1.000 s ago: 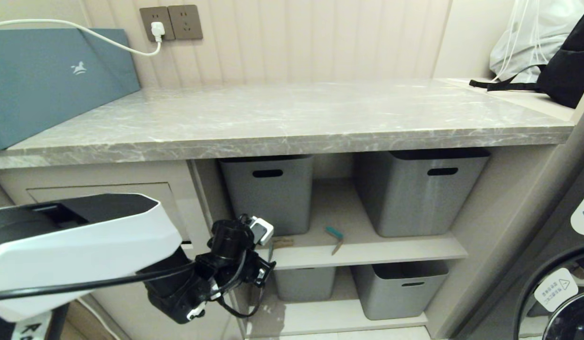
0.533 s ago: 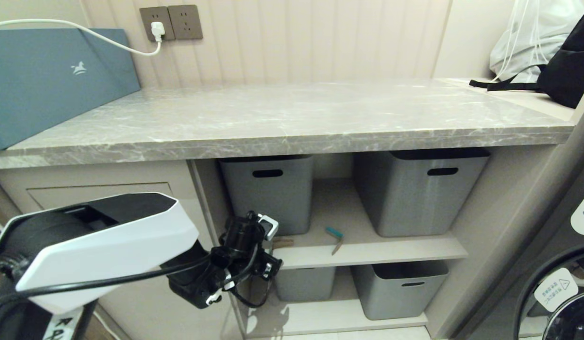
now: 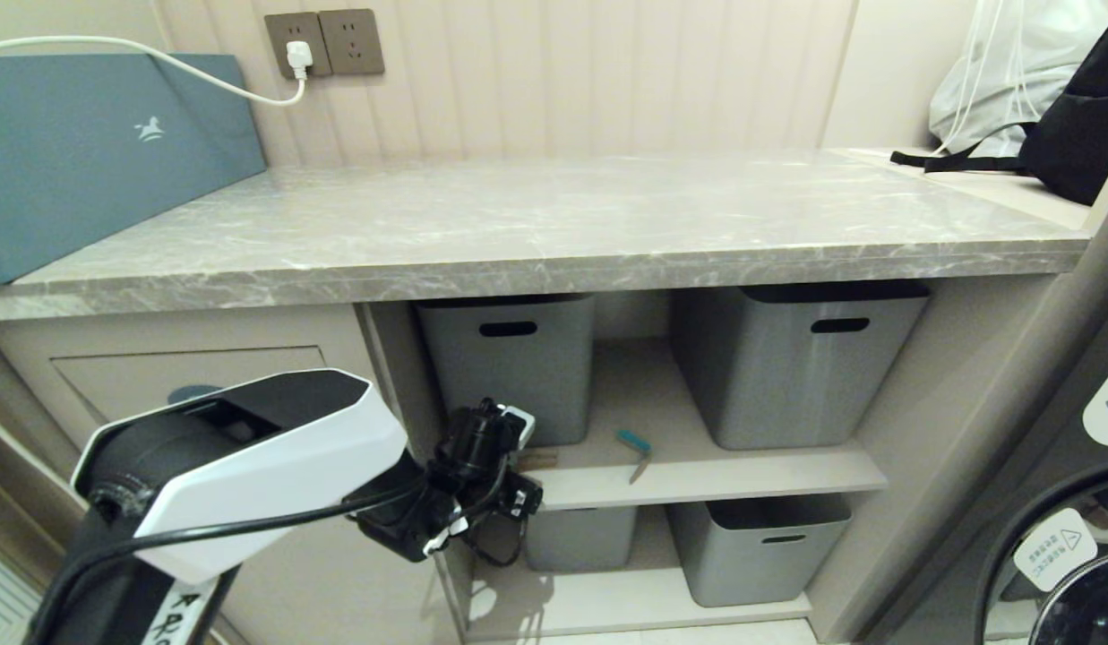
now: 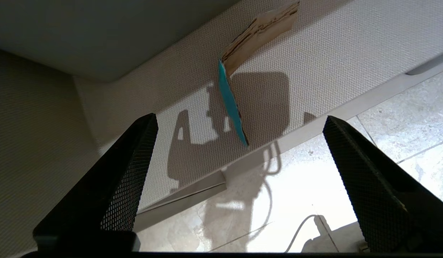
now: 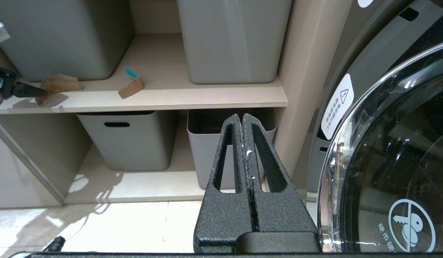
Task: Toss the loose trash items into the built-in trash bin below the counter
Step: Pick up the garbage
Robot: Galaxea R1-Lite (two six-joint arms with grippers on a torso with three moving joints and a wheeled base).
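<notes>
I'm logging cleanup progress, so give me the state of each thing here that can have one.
left gripper: open, empty, at the shelf's left end.
right gripper: shut, empty, parked.
cardboard piece: lying on the shelf, not yet binned.
teal-edged strip: lying on the shelf, untouched.
trash bin flap: closed.
wall plug: plugged in.

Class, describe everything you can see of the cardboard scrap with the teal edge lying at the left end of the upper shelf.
The cardboard scrap with the teal edge is a thin, creased piece of tan corrugated card, its layered edge showing, with one bright teal face along a narrow strip. It rests on the beige textured shelf near the front lip, beside a grey plastic tub, partly propped up rather than flat. The left gripper hangs before it, fingers wide open, not touching it.
</notes>
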